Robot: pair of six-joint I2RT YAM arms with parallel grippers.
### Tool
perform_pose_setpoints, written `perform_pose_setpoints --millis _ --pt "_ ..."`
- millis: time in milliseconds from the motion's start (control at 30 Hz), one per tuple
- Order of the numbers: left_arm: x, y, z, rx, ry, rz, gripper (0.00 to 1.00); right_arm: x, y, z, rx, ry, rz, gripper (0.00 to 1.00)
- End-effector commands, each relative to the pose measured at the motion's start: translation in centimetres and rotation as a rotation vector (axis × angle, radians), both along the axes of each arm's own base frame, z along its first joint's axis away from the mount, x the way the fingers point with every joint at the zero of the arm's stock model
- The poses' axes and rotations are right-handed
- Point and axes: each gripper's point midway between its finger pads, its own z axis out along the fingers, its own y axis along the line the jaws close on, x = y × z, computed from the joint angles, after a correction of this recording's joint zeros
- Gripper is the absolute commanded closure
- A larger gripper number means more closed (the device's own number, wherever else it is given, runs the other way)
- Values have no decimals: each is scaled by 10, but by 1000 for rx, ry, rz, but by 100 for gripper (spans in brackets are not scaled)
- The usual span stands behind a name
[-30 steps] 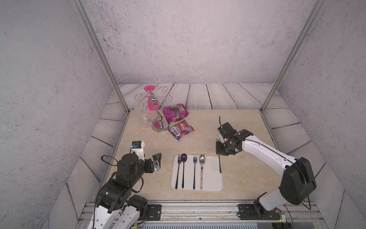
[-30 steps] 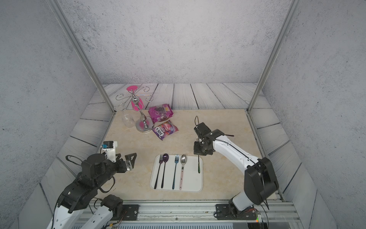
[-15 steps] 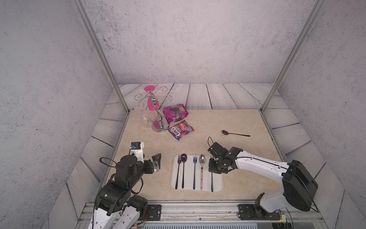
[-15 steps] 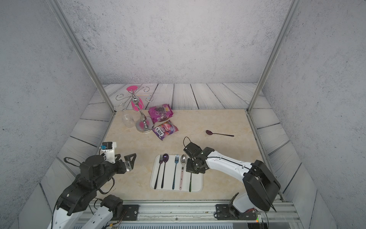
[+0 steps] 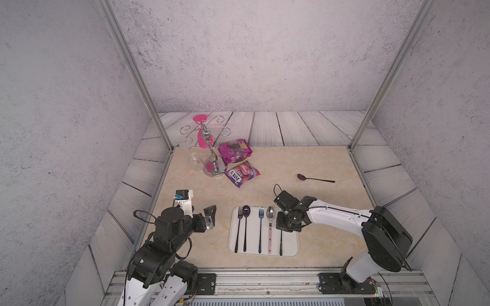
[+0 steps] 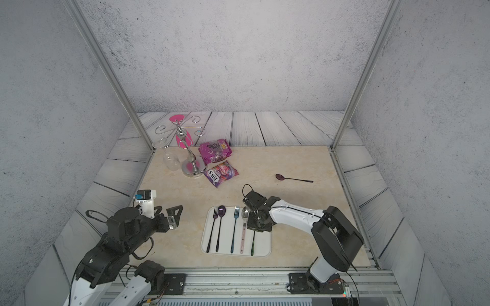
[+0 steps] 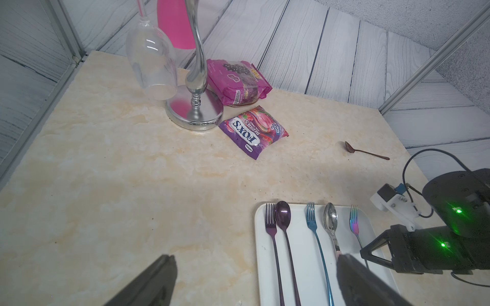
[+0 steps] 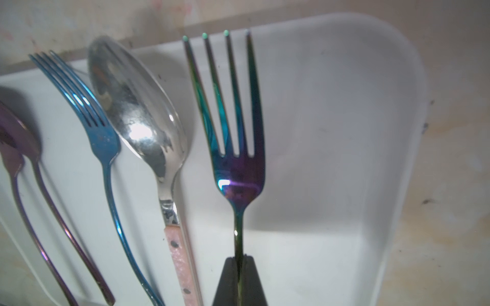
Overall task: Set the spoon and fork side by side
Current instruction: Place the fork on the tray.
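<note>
Now, step: setting the rainbow fork (image 8: 238, 169) into the free right part of the white tray (image 8: 331, 159); judged nearly done.
Right fingers (image 8: 225, 286): clenched on the fork's thin handle, tines pointing away from the robot.
Fork position: just beside the silver spoon (image 8: 138, 116) and roughly parallel to it; whether it already rests on the tray cannot be told.
Left fingers (image 7: 151, 283): spread apart, holding nothing, hovering over the bench (image 5: 278, 164) left of the tray.
Doing it well: lower until the fork lies flat, keep it parallel to its neighbours, leave room on its outer side for a partner, release only then, and lift straight up.
Likely partner: the dark spoon (image 5: 313, 179), lying alone on the bench, well apart from the tray.
</note>
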Motion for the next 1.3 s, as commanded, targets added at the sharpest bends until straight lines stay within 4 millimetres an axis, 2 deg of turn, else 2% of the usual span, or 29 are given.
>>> perform_pose_setpoints --millis 0,400,833,1000,1167,1267 --pt "-1 0 -3 -1 6 0 0 2 -4 -1 -53 -7 25 100" --pt "-1 0 -4 2 9 -1 0 10 -4 -6 -93 -12 49 100" --pt "-2 0 -4 1 10 -4 0 3 -9 -20 -104 14 19 99" --pt "-2 0 -5 2 13 -4 0 3 -9 -18 -98 12 21 77" --pt "-1 0 -5 3 14 -4 0 6 -6 -3 -86 -13 44 68" --pt "-1 0 -6 5 17 -4 0 11 -7 18 -84 -64 81 64"
